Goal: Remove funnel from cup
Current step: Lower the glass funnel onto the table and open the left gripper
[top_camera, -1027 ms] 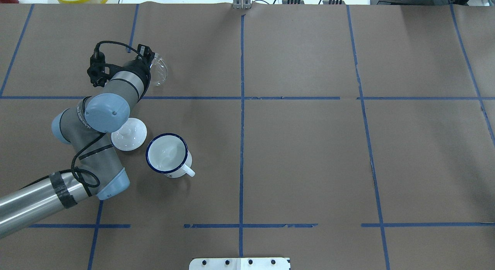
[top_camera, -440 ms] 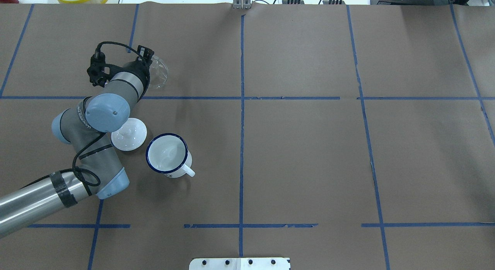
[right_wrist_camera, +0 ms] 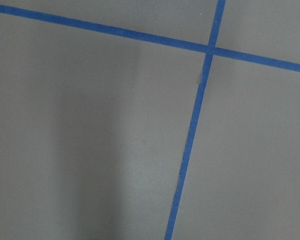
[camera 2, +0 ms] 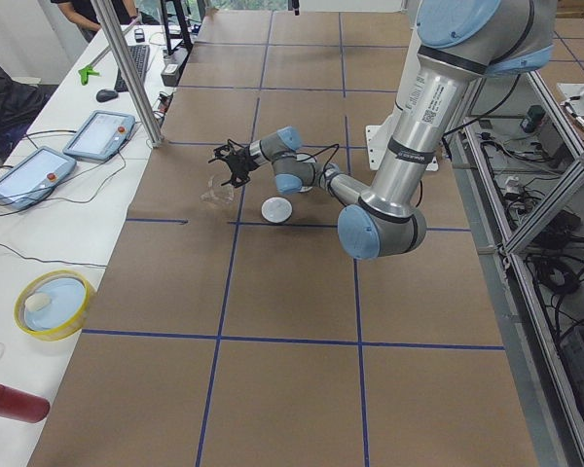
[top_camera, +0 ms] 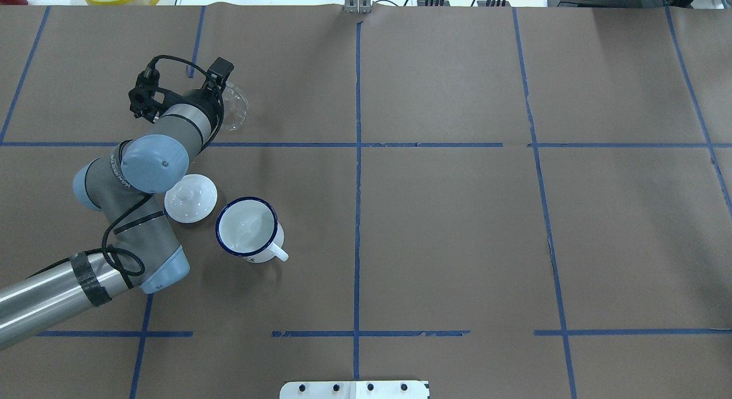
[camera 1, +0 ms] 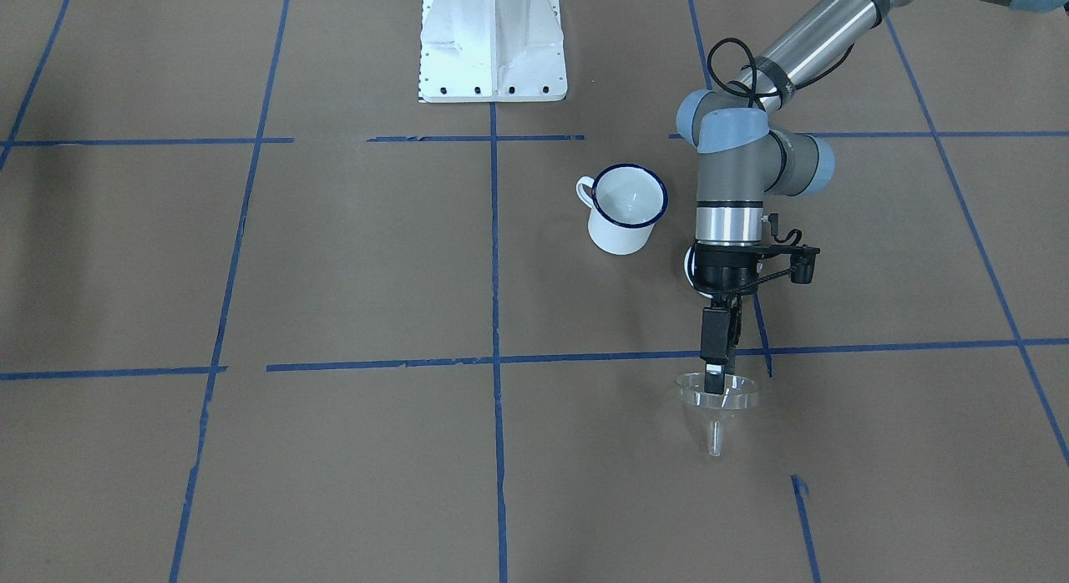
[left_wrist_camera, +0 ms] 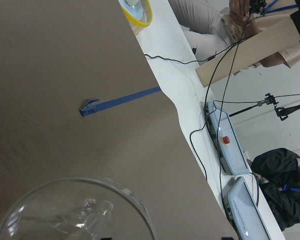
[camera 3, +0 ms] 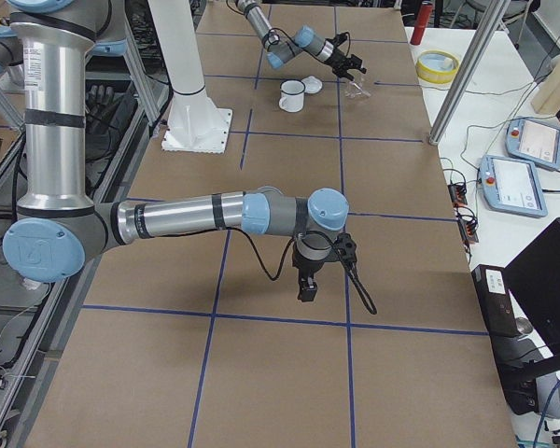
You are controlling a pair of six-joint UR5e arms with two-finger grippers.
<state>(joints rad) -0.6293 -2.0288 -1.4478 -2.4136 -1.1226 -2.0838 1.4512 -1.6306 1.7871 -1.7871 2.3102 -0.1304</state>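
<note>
Letting go of the funnel's rim, the left hand [camera 1: 712, 382] leaves it lying on its side.

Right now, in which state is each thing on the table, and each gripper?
funnel, out of the cup, lying on its side.
cup, upright, empty.
lid, knob up, beside the cup.
left gripper, fingers at the funnel's rim; opening.
right gripper, away from the cup; open or shut unclear.
</note>
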